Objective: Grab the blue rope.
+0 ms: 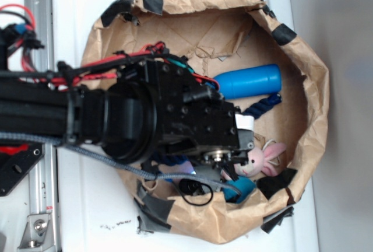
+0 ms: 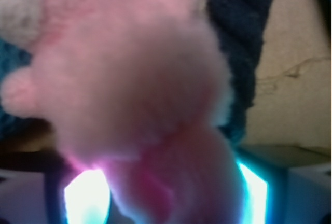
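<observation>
One risk: tool (image 1: 247,167), jaw state untellable, sits over pink plush rabbit (image 1: 263,160) | blue rope (image 1: 263,104) lies at its 12 o'clock, beside blue bottle (image 1: 247,81) | closing now would likely grab the rabbit.

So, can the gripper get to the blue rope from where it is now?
Probably not directly. The pink plush bunny fills the wrist view right at the gripper, and the blue rope lies behind and beside it, so the bunny blocks the way.
</observation>
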Tool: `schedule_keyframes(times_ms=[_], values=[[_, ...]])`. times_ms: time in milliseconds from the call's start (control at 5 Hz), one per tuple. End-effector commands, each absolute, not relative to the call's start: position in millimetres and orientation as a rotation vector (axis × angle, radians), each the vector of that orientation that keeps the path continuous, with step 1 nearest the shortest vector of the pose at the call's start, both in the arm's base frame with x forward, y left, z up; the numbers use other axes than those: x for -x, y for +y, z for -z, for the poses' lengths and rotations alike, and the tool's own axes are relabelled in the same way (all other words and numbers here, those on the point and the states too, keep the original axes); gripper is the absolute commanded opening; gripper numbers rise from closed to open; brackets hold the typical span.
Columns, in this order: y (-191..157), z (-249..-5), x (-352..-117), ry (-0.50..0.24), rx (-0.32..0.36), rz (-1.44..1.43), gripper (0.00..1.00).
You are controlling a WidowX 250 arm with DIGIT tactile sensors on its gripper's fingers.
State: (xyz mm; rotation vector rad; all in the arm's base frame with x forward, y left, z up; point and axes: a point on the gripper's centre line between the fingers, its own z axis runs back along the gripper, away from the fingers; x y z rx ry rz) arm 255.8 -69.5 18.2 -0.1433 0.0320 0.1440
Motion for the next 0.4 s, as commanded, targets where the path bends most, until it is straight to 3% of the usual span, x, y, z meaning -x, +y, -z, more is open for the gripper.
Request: schedule_keyframes(times_ms=[0,200], values=[[-63.3,-50.8,-263.4,-0.055,0.155,-0.152,0.0],[-53.2,-77.8,-259.5,-0.067,0.095,-0.118,0.0]])
